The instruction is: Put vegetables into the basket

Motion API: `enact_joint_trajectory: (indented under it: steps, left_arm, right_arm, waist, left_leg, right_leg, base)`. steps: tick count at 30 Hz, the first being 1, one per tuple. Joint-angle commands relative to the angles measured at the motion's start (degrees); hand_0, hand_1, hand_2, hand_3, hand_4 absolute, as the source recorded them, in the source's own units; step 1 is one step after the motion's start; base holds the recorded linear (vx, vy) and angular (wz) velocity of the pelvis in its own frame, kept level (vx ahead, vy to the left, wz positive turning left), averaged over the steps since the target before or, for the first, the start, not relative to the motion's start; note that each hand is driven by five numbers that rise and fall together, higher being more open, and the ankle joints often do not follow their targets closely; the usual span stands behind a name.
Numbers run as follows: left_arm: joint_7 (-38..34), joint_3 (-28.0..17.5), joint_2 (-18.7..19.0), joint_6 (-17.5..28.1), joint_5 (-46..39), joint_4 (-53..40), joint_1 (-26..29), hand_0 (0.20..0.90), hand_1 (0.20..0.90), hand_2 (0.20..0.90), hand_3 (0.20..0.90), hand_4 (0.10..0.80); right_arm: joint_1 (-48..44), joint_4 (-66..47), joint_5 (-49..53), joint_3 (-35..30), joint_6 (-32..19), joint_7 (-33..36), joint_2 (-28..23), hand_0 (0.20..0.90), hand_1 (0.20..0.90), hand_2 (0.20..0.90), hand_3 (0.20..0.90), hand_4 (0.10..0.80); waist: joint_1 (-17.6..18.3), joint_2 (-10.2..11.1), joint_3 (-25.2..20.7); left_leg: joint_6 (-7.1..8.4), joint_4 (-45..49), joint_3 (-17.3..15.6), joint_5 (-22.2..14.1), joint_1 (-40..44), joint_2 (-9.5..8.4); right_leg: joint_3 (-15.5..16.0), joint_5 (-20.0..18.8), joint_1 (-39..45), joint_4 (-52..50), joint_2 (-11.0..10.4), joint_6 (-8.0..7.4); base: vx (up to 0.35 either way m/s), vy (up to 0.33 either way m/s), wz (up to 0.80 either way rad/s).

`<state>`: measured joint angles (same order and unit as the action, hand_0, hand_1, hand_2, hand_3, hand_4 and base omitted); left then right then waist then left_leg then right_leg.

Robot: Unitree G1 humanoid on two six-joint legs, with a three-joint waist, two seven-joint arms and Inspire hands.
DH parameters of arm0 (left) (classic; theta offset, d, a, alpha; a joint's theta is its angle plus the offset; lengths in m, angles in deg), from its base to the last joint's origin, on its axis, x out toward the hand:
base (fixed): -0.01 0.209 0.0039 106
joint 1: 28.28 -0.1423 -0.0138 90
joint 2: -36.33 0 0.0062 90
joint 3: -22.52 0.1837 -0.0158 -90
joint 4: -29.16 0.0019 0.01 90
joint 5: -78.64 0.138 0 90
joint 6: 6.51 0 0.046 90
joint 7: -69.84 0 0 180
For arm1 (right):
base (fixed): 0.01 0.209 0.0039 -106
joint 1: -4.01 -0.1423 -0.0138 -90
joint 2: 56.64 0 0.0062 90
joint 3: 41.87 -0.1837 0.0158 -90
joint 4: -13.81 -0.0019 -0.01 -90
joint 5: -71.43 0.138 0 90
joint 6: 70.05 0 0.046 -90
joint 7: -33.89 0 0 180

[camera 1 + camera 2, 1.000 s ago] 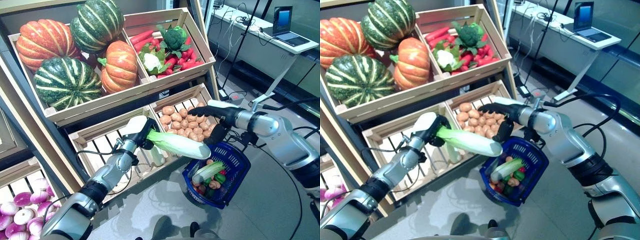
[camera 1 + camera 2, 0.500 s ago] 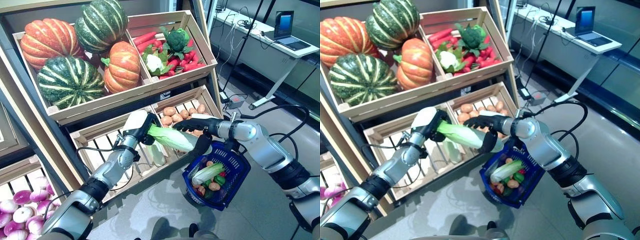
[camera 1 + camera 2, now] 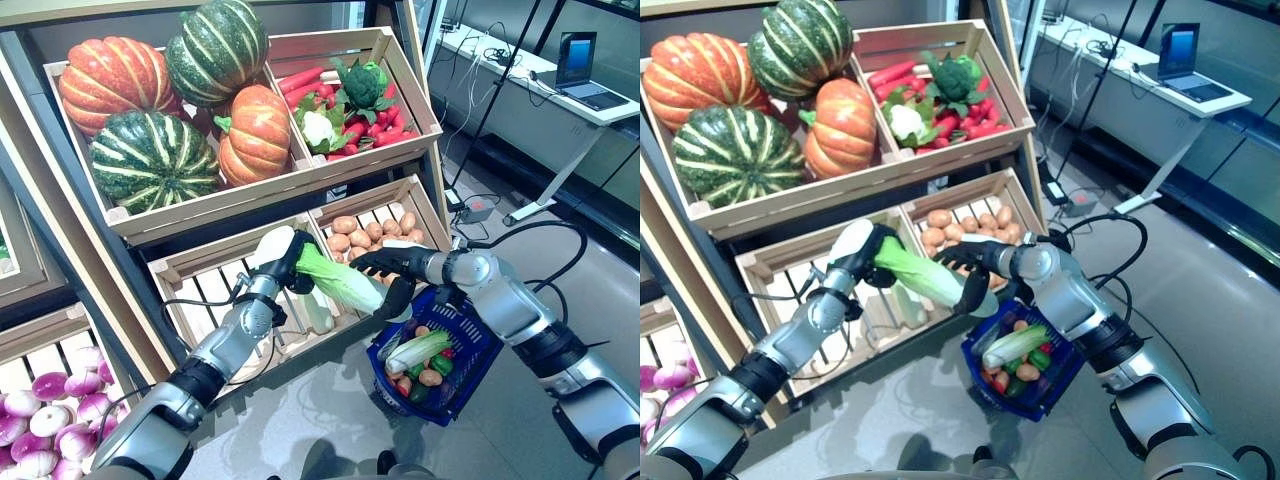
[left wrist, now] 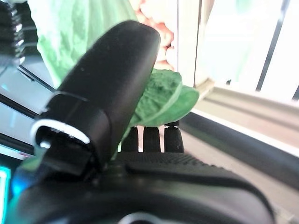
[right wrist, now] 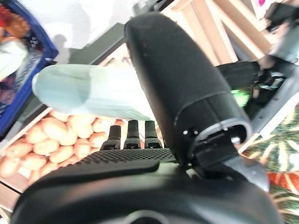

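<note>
A long cabbage (image 3: 340, 283) with green leaves and a white stalk is held level in front of the lower crates. My left hand (image 3: 280, 255) is shut on its leafy end, and the left wrist view shows the thumb (image 4: 107, 84) pressing the leaf (image 4: 161, 98). My right hand (image 3: 392, 264) straddles the white stalk end (image 5: 84, 91), straight fingers (image 5: 131, 135) above and thumb below, open. The blue basket (image 3: 473, 372) hangs under my right forearm and holds another cabbage (image 3: 420, 348) and several small vegetables.
The upper crates hold pumpkins (image 3: 150, 160) and a mix of carrots, broccoli and cauliflower (image 3: 350, 100). The lower crates hold potatoes (image 3: 372, 232) and one more cabbage (image 3: 318, 312) on slats. Purple-white bulbs (image 3: 50, 435) lie at the lower left. A desk with a laptop (image 3: 585, 80) stands at the back right.
My right hand has moved a little down and left at the cabbage's white end and now straddles it. My left hand keeps its hold. The camera shifted a little.
</note>
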<state>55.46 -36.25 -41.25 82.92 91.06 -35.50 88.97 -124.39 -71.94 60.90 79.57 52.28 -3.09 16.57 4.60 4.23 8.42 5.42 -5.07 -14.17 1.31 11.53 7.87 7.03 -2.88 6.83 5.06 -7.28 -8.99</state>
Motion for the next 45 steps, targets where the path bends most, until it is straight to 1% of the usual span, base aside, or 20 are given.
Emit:
enact_joint_trajectory:
  steps: [1,4,7,8,12,17,21,22,23,37,38,40,43,45]
  left_arm:
    - [-2.55,-2.24,-2.85,4.16,-6.16,-9.16,8.57,0.300,0.300,0.300,0.300,0.400]
    - [-2.92,-2.65,-3.56,4.18,-5.18,-9.30,6.97,0.300,0.300,0.300,0.300,0.400]
    - [-1.85,-3.74,-3.85,5.74,-10.98,-8.90,5.55,0.300,0.300,0.300,0.300,0.400]
    - [-1.53,-4.57,-4.62,6.02,-13.21,-8.71,4.61,0.300,0.300,0.300,0.300,0.400]
    - [-1.58,-6.17,-6.65,7.36,-17.24,-7.00,2.60,0.300,0.300,0.300,0.300,0.400]
    - [-0.16,-8.37,-7.47,9.26,-20.82,-6.48,0.86,0.300,0.300,0.300,0.300,0.400]
    - [1.00,-8.70,-7.73,9.57,-20.84,-7.47,0.43,0.300,0.300,0.300,0.300,0.400]
    - [1.17,-8.64,-7.76,9.62,-20.63,-7.77,0.40,0.300,0.300,0.300,0.300,0.400]
    - [1.45,-8.56,-7.71,9.49,-20.27,-8.28,0.37,0.300,0.300,0.300,0.300,0.400]
    - [1.23,-8.39,-4.99,7.32,-15.86,-12.18,0.24,0.300,0.300,0.300,0.300,0.400]
    - [1.17,-8.35,-4.47,7.13,-14.47,-11.94,0.13,0.900,0.900,0.900,0.900,0.800]
    - [1.52,-8.38,-4.05,7.27,-13.58,-11.63,0.02,0.900,0.900,0.900,0.900,0.800]
    - [3.57,-8.55,-2.67,6.13,-11.23,-11.72,-0.64,0.900,0.900,0.900,0.900,0.800]
    - [4.77,-8.81,-1.01,5.27,-8.39,-12.31,-1.82,0.900,0.900,0.900,0.900,0.800]
  right_arm:
    - [-1.97,1.51,-1.17,2.39,-0.36,2.06,0.33,0.900,0.900,0.900,0.900,0.800]
    - [-1.01,1.69,2.86,1.61,-0.11,3.67,1.65,0.900,0.900,0.900,0.900,0.800]
    - [0.74,1.18,4.81,1.26,-0.15,4.16,1.64,0.900,0.900,0.900,0.900,0.800]
    - [1.63,1.47,6.11,1.07,-0.65,5.08,1.81,0.900,0.900,0.900,0.900,0.800]
    - [3.48,2.89,9.62,0.43,-2.07,8.15,2.68,0.900,0.900,0.900,0.900,0.800]
    - [4.94,4.36,13.65,-0.92,-2.85,9.53,2.67,0.900,0.900,0.900,0.900,0.800]
    - [5.85,6.33,14.77,-1.49,-4.20,11.27,3.22,0.900,0.900,0.900,0.900,0.800]
    - [5.94,6.63,15.19,-1.61,-4.51,11.83,3.29,0.691,0.691,0.691,0.691,0.660]
    - [6.12,6.92,15.45,-1.71,-4.84,12.66,3.48,0.300,0.300,0.300,0.300,0.400]
    - [6.27,7.11,14.45,-3.33,-7.04,16.12,3.06,0.300,0.300,0.300,0.300,0.400]
    - [6.45,6.94,12.88,-3.40,-7.67,16.18,2.95,0.300,0.300,0.300,0.300,0.400]
    - [6.63,6.89,11.15,-3.45,-7.92,15.72,2.71,0.300,0.300,0.300,0.300,0.400]
    - [7.93,6.44,6.89,-3.77,-8.35,14.56,1.49,0.300,0.300,0.300,0.300,0.400]
    - [9.66,5.60,4.03,-4.64,-8.77,13.41,-0.28,0.300,0.300,0.300,0.300,0.400]
  waist:
    - [-1.21,0.18,-3.92]
    - [-1.39,0.19,-3.73]
    - [-1.53,0.20,-3.64]
    - [-1.63,0.16,-3.60]
    - [-1.81,0.19,-3.61]
    - [-2.04,0.15,-3.72]
    - [-2.27,0.04,-3.76]
    - [-2.32,0.03,-3.75]
    - [-2.41,0.00,-3.73]
    - [-2.36,-0.54,-3.79]
    - [-2.23,-0.68,-3.82]
    - [-2.14,-0.76,-3.91]
    - [-1.89,-1.02,-4.04]
    - [-1.74,-1.17,-4.01]
  left_leg:
    - [-0.74,0.07,2.53,-2.78,-1.03,-1.13]
    - [-0.84,0.07,2.71,-2.78,-0.99,-1.20]
    - [-0.87,0.07,2.60,-2.72,-0.91,-1.20]
    - [-0.89,0.07,2.60,-2.69,-0.87,-1.18]
    - [-0.85,0.07,2.74,-2.67,-0.67,-1.16]
    - [-0.81,0.07,2.87,-2.61,-0.59,-1.16]
    - [-0.82,0.07,3.06,-2.54,-0.56,-1.18]
    - [-0.80,0.07,3.09,-2.53,-0.58,-1.18]
    - [-0.80,0.07,3.11,-2.55,-0.55,-1.20]
    - [-0.88,0.07,2.93,-2.76,-0.39,-1.26]
    - [-0.88,0.07,2.85,-2.77,-0.36,-1.29]
    - [-0.85,0.07,2.69,-2.81,-0.35,-1.25]
    - [-0.81,0.07,2.24,-2.76,-0.34,-1.11]
    - [-0.82,0.07,2.05,-2.86,-0.30,-1.09]
  right_leg:
    - [1.22,0.75,2.05,-0.06,-1.09,0.60]
    - [1.25,0.76,2.14,-0.06,-1.07,0.67]
    - [1.40,0.79,2.26,-0.06,-1.16,0.75]
    - [1.48,0.75,2.31,-0.06,-1.20,0.79]
    - [1.85,0.75,2.59,-0.06,-1.25,0.85]
    - [2.32,0.79,2.80,-0.06,-1.38,0.94]
    - [2.58,0.78,2.95,-0.06,-1.50,1.01]
    - [2.63,0.77,2.95,-0.06,-1.52,1.01]
    - [2.75,0.76,3.00,-0.06,-1.56,1.03]
    - [2.67,0.75,2.96,-0.06,-1.63,0.92]
    - [2.49,0.72,2.88,-0.06,-1.56,0.92]
    - [2.50,0.74,2.82,-0.06,-1.54,0.90]
    - [2.39,0.73,2.72,-0.06,-1.48,0.85]
    - [2.41,0.66,2.63,-0.06,-1.46,0.74]
  base:
    - [0.000,0.000,0.00]
    - [0.000,0.000,0.00]
    - [0.000,0.000,0.00]
    - [0.000,0.000,0.00]
    - [0.005,-0.005,0.01]
    - [0.021,-0.009,0.06]
    - [0.005,-0.001,0.01]
    - [0.000,0.000,0.00]
    - [0.018,-0.009,0.03]
    - [0.000,0.000,0.00]
    - [0.000,0.000,0.00]
    - [0.000,0.000,0.00]
    - [0.003,0.010,0.00]
    - [0.000,0.000,0.00]
